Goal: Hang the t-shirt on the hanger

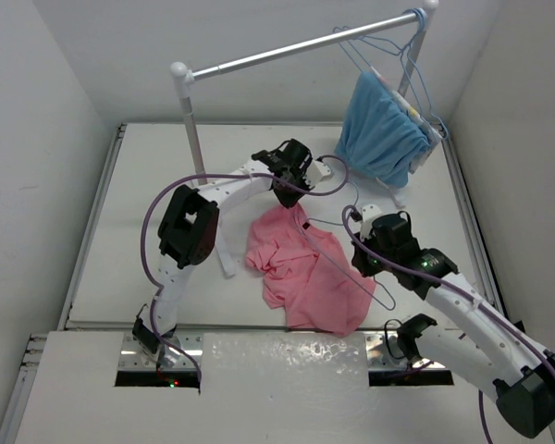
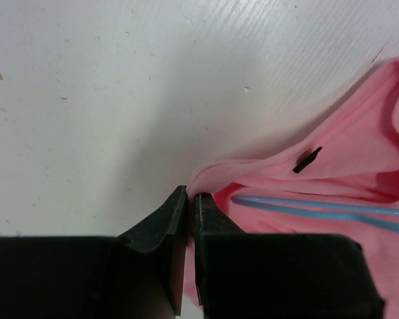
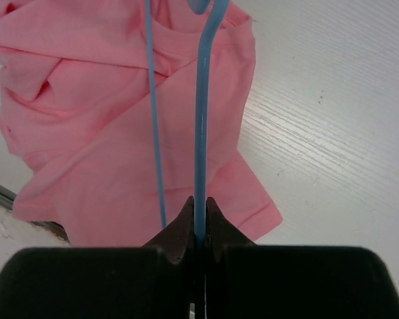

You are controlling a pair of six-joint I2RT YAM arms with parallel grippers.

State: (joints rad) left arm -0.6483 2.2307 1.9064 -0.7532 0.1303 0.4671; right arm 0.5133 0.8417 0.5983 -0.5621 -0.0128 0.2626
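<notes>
Only our wrist views show the grips: left gripper (image 2: 191, 195) pinched on the t-shirt (image 2: 332, 166) edge, right gripper (image 3: 199, 203) clamped on the hanger (image 3: 201, 119) wire above it. Overhead, we count one pink t-shirt on the table (image 1: 139, 231) and one light-blue garment (image 1: 381, 129) on the rail (image 1: 296, 51).

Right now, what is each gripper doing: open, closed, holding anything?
The left gripper is closed on an edge of the t-shirt.
The right gripper is closed on the hanger wire.
</notes>
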